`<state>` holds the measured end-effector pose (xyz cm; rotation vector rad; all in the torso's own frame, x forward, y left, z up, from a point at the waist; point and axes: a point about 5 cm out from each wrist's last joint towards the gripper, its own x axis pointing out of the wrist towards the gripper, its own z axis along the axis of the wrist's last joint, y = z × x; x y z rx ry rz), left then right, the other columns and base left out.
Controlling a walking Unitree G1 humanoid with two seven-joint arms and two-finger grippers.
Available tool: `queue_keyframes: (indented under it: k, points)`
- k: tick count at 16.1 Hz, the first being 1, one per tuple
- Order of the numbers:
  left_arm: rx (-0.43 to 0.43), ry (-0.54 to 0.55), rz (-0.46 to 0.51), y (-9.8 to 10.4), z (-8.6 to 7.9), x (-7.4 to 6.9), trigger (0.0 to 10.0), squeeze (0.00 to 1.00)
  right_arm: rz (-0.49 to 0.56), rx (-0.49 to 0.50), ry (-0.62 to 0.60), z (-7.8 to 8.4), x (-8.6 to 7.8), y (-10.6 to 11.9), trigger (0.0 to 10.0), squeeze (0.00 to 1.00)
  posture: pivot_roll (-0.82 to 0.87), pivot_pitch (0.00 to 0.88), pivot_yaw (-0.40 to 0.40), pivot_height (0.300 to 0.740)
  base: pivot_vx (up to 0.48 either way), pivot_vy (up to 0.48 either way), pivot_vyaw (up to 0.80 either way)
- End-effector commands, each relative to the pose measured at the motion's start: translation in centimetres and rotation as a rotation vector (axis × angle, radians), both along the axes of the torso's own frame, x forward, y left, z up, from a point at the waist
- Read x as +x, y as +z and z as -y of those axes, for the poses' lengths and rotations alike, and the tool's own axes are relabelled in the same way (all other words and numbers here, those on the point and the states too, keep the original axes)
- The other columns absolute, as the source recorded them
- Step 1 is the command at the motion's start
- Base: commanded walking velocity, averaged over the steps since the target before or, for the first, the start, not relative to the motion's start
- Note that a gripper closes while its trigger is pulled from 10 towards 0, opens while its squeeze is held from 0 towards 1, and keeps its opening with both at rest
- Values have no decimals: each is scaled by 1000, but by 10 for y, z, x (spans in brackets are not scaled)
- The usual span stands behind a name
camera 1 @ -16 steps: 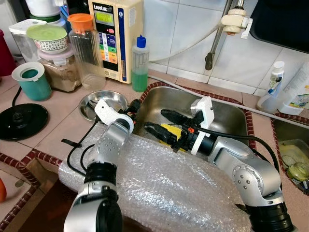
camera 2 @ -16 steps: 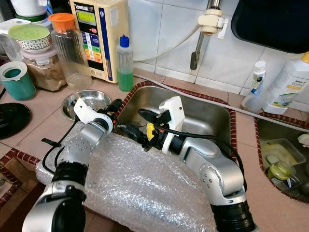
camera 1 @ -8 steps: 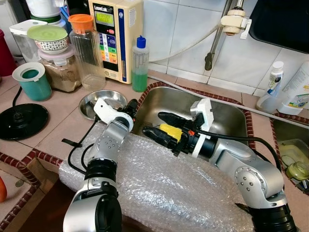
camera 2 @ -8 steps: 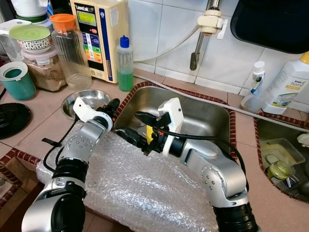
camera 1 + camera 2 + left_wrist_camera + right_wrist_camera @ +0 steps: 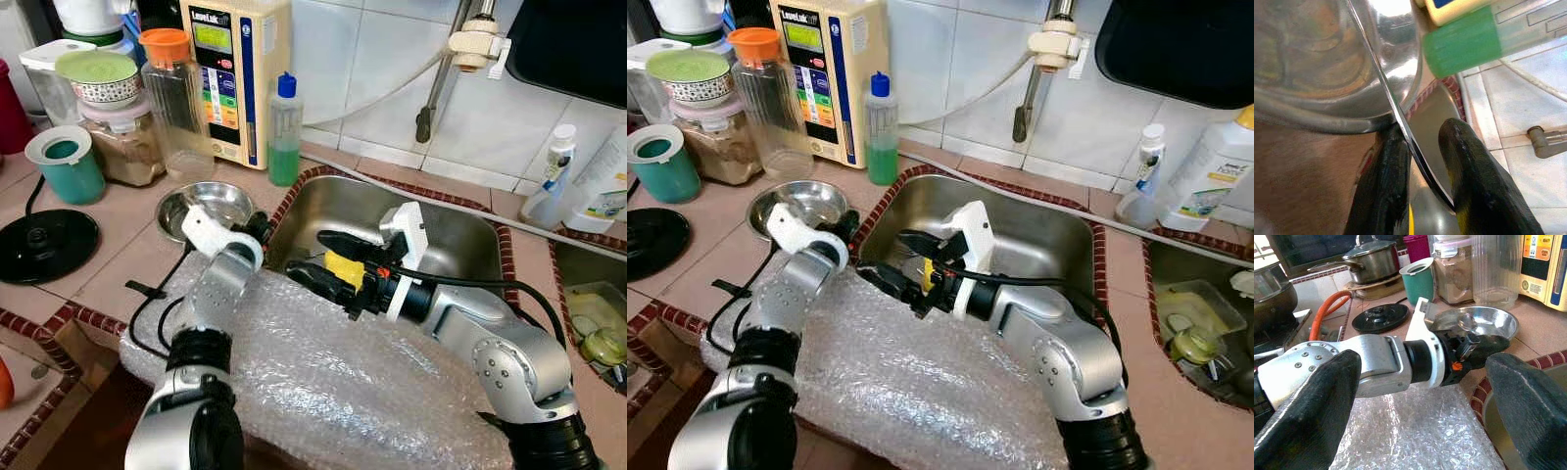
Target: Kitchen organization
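Observation:
A shallow steel bowl (image 5: 201, 201) sits on the tiled counter just left of the steel sink (image 5: 446, 230). My left gripper (image 5: 257, 230) is at the bowl's near right rim. In the left wrist view its fingertips (image 5: 1396, 147) straddle the thin metal handle of a utensil. My right gripper (image 5: 306, 253) hovers over the sink's front left corner, pointing at the left wrist. It is wide open with nothing between its fingers (image 5: 1308, 396). Both forearms rest over a sheet of bubble wrap (image 5: 323, 382).
Behind the bowl stand a green soap bottle (image 5: 284, 132), a water ioniser (image 5: 230, 69), a clear pitcher with an orange lid (image 5: 176, 98) and a teal cup (image 5: 64, 162). A black round base (image 5: 44, 240) lies left. A tap (image 5: 446, 69) hangs over the sink. A second basin (image 5: 593, 323) holds dishes.
My left gripper has drawn leftward and the steel bowl has shifted slightly left with it. The right gripper has drifted left over the sink.

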<state>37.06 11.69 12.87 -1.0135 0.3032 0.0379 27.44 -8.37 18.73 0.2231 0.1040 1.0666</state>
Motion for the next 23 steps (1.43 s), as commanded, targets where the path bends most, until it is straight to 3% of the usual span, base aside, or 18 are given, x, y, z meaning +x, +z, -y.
queue_keyframes:
  k: [1, 5, 9, 11, 13, 14, 15, 16, 17, 19, 23]
  points:
    - [18, 7, 2, 3, -1, -1, 0, 0, 21, -5, -3, 2, 2, 3, 10000, 0, 39, 0, -61, 740, 0, 0, 0]
    - [64, -19, 22, 7, -3, -12, 0, 0, 21, -8, -5, 2, 2, 3, 10000, 0, 43, 0, -61, 740, 0, 0, 0]
    - [226, -251, 205, 17, -4, -43, 0, 0, 41, -1, -95, 8, 13, 4, 10000, 0, 63, 0, -61, 740, 0, 0, 0]
    - [201, -436, 282, 21, -3, -59, 0, 0, 51, 47, -275, 18, 33, 10, 10000, 0, 74, 0, -63, 740, 0, 0, 0]
    - [186, -552, 341, 26, -3, -68, 0, 0, 28, 81, -331, 24, 41, 13, 10000, 0, 80, 0, -64, 740, 0, 0, 0]
    - [180, -595, 359, 27, -2, -71, 0, 0, 21, 91, -341, 25, 42, 14, 10000, 0, 80, 0, -66, 740, 0, 0, 0]
    - [167, -729, 421, 33, 6, -80, 0, 0, -15, 121, -357, 25, 45, 14, 10000, 0, 76, 0, -67, 740, 0, 0, 0]
    - [171, -770, 441, 34, 8, -83, 0, 0, -25, 125, -360, 25, 46, 14, 10000, 0, 76, 0, -67, 740, 0, 0, 0]
    - [171, -909, 502, 39, 17, -94, 0, 0, -68, 121, -354, 22, 47, 10, 10000, 0, 74, 0, -66, 740, 0, 0, 0]
    - [146, -1047, 543, 43, 28, -107, 0, 0, -94, 117, -337, 19, 46, 7, 10000, 0, 74, 0, -66, 740, 0, 0, 0]
    - [140, -1151, 558, 39, 36, -118, 0, 0, -106, 125, -320, 16, 45, 7, 10000, 0, 65, 0, -62, 740, 0, 0, 0]
